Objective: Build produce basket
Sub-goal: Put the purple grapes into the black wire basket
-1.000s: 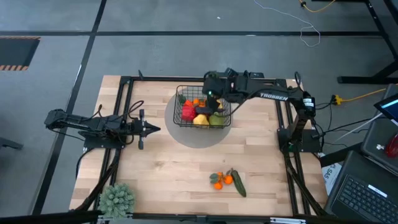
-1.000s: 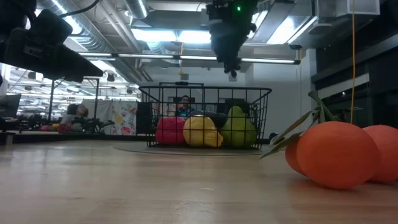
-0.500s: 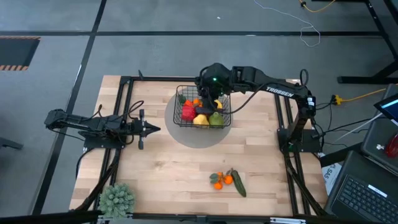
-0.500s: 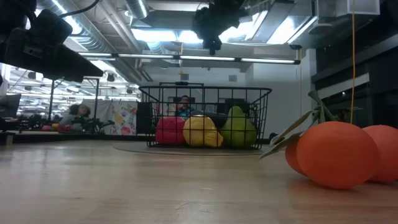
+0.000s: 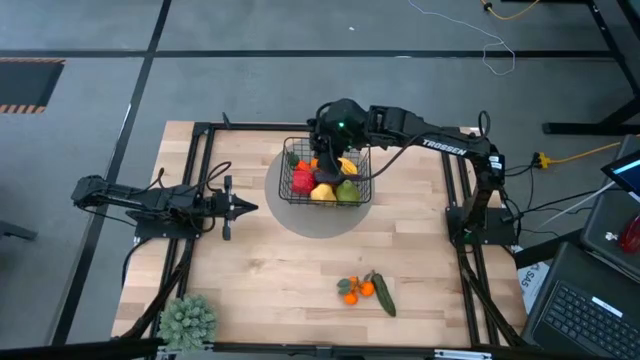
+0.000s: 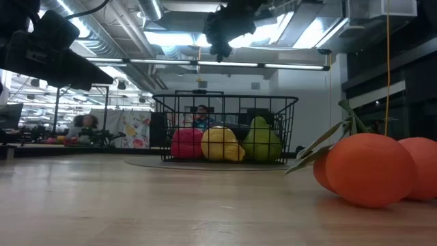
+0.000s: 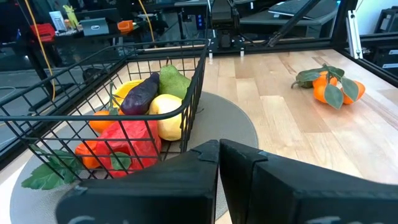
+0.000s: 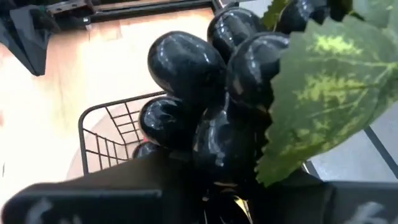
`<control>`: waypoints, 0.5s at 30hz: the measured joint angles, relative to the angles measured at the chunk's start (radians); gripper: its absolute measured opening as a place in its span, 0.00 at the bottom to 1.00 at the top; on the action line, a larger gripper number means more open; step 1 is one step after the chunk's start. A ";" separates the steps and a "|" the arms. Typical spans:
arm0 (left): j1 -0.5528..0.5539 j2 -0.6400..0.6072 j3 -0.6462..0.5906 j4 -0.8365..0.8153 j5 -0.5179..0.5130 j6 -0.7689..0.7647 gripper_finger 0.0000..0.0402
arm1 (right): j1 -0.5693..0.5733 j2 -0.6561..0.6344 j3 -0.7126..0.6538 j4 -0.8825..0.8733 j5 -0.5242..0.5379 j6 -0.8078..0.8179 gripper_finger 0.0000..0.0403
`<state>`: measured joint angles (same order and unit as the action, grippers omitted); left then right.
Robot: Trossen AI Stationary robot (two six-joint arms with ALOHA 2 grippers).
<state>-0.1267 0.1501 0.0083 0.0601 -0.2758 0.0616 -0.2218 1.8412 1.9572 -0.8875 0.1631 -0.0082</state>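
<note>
The black wire basket (image 5: 300, 168) stands on a round grey mat and holds a red pepper (image 7: 127, 140), a lemon (image 7: 169, 117), a green fruit (image 7: 174, 79), an eggplant (image 7: 142, 94) and other produce. High above it, my right gripper (image 5: 326, 152) slants down, opening around a bunch of dark grapes (image 8: 199, 93) with a green leaf (image 8: 317, 93). My left gripper (image 5: 245, 207) waits shut and level, left of the basket. Oranges (image 5: 353, 291) and a cucumber (image 5: 383, 296) lie on the table near its front edge. My right gripper has the bunch of dark grapes by its lower end (image 8: 217, 180), where the berries themselves cover the fingers, so the kind of hold does not show. The fingers slant down from the table's right. The bunch is lifted clear, above the basket's rim (image 8: 106, 121).
A bushy grey-green plant (image 5: 188, 320) stands at the near left corner. Black frame rails (image 5: 200, 180) run along the table's sides. Bare wood lies between the basket and the oranges (image 6: 372, 169). People and equipment show in the room beyond the table.
My right gripper has gone up and toward the table's left over the basket, and has tipped from pointing nearly straight down to a slant, carrying the grapes with it. The basket and its produce have kept still.
</note>
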 joint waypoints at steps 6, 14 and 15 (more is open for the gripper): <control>0.000 0.000 0.000 0.000 0.000 0.000 0.01 | 0.000 0.000 0.000 0.082 -0.093 0.011 0.23; 0.000 0.000 0.000 0.000 0.000 -0.001 0.01 | 0.000 0.000 0.000 0.127 -0.131 0.078 0.23; 0.000 0.000 0.000 0.000 0.000 -0.001 0.01 | 0.000 0.000 0.000 0.127 -0.131 0.078 0.23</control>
<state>-0.1266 0.1501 0.0086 0.0597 -0.2759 0.0608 -0.2214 1.8412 1.9572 -0.7601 0.0319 0.0694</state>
